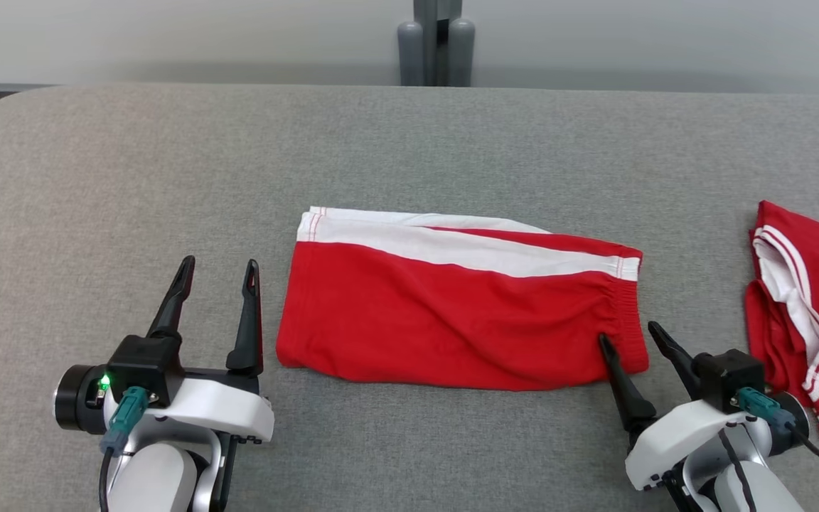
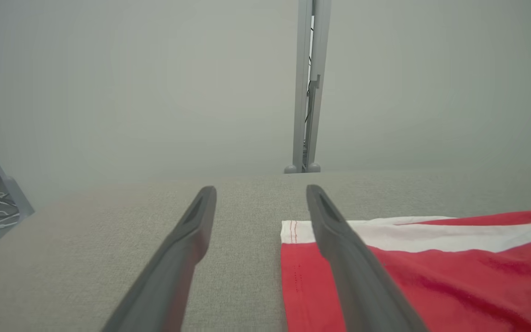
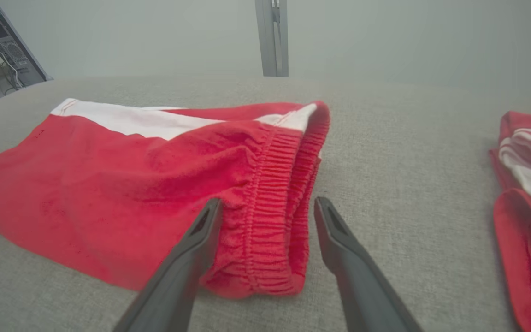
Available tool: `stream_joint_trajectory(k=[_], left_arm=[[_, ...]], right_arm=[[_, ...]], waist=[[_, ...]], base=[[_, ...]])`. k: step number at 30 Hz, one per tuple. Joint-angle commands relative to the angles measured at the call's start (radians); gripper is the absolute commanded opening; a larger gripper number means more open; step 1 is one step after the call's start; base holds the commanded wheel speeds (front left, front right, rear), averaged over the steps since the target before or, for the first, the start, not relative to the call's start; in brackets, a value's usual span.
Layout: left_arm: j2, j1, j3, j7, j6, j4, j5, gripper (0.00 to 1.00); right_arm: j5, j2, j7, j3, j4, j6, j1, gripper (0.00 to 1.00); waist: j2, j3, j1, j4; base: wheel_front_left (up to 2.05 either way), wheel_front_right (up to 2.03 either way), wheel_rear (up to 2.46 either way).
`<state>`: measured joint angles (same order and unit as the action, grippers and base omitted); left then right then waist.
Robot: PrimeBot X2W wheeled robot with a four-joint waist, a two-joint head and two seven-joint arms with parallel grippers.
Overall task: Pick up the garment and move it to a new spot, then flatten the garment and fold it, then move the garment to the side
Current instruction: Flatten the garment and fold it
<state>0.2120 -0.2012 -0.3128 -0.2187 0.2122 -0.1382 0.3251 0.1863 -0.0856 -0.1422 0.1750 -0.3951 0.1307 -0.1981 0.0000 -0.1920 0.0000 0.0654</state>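
The garment (image 1: 452,320), a pair of red shorts with a white band along its far side, lay folded flat in the middle of the grey cloth-covered counter (image 1: 168,156). Its hem pointed toward the robot's left and its gathered waistband (image 1: 626,313) toward the right. The left pincer (image 1: 219,263) stood just beside the hem end, apart from the cloth, its two dark fingers spread wide over bare counter and grasping nothing. In the left wrist view, the finger on that view's right crossed in front of the hem corner. The right pincer (image 1: 628,333) sat at the garment's near right corner, likewise released and empty, with the waistband's near end lying between its spread fingers. Its left finger reached over the red cloth, though whether it touched could not be told. Well apart to the right, at the edge of the head view, a second red garment (image 1: 804,320) with white stripes lay crumpled. A grey post (image 1: 436,43) rose behind the counter's far edge
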Motion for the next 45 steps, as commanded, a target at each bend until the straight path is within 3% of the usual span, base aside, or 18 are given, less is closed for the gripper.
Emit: stream_joint_trajectory(k=[1, 9, 11, 12, 16, 23, 27, 34, 40, 45], left_arm=[[0.003, -0.017, -0.003, 0.0, -0.005, -0.006, -0.006, 1.0], [0.0, -0.029, -0.019, -0.002, -0.014, -0.03, 0.0, 1.0], [-0.001, -0.033, -0.021, -0.003, -0.013, -0.032, 0.001, 1.0], [0.001, -0.034, -0.022, -0.003, -0.014, -0.033, 0.001, 1.0], [0.01, -0.037, -0.023, 0.005, -0.017, -0.036, 0.003, 1.0], [0.022, -0.021, -0.022, 0.009, -0.006, -0.029, 0.003, 1.0], [0.027, -0.017, -0.019, 0.01, 0.0, -0.026, 0.007, 1.0], [0.028, -0.004, -0.026, 0.01, 0.004, -0.021, 0.01, 1.0], [0.023, -0.008, -0.039, 0.017, -0.001, -0.02, 0.013, 1.0], [0.016, -0.027, -0.051, 0.018, -0.007, -0.025, 0.016, 1.0]], right_arm=[[-0.007, -0.01, -0.006, -0.004, -0.027, 0.0, -0.017, 1.0], [0.049, 0.006, -0.033, -0.005, -0.199, 0.0, -0.072, 1.0], [0.074, 0.006, -0.031, 0.022, -0.233, 0.0, -0.085, 0.2], [0.096, 0.008, -0.027, 0.041, -0.249, 0.0, -0.089, 0.0], [0.168, -0.014, -0.053, 0.065, -0.287, -0.001, -0.113, 0.0], [0.233, -0.085, -0.092, 0.004, -0.306, -0.002, -0.106, 0.0], [0.261, -0.094, -0.093, -0.003, -0.294, 0.0, -0.106, 0.0], [0.351, -0.061, 0.008, 0.133, -0.085, 0.0, -0.115, 0.0], [0.347, -0.042, 0.071, 0.237, 0.084, 0.0, -0.131, 0.0], [0.32, -0.006, 0.105, 0.314, 0.094, 0.0, -0.185, 0.0]], waist=[[0.0, -0.007, 0.0, 0.01], [0.0, -0.016, 0.0, 0.016], [0.0, -0.017, 0.0, 0.012], [0.0, -0.019, 0.0, 0.01], [0.0, -0.019, 0.0, -0.002], [0.0, -0.001, 0.0, -0.022], [0.0, 0.007, 0.0, -0.035], [0.0, 0.019, 0.0, -0.045], [0.0, 0.019, 0.0, -0.033], [0.0, 0.004, 0.0, -0.004]], base=[[0.0, 0.0, 0.0], [0.0, 0.0, 0.0], [0.0, 0.0, 0.0], [0.0, 0.0, 0.0], [0.0, 0.0, 0.0], [0.0, 0.0, 0.0], [0.0, 0.0, 0.0], [0.0, 0.0, 0.0], [0.0, 0.0, 0.0], [0.0, 0.0, 0.0]])
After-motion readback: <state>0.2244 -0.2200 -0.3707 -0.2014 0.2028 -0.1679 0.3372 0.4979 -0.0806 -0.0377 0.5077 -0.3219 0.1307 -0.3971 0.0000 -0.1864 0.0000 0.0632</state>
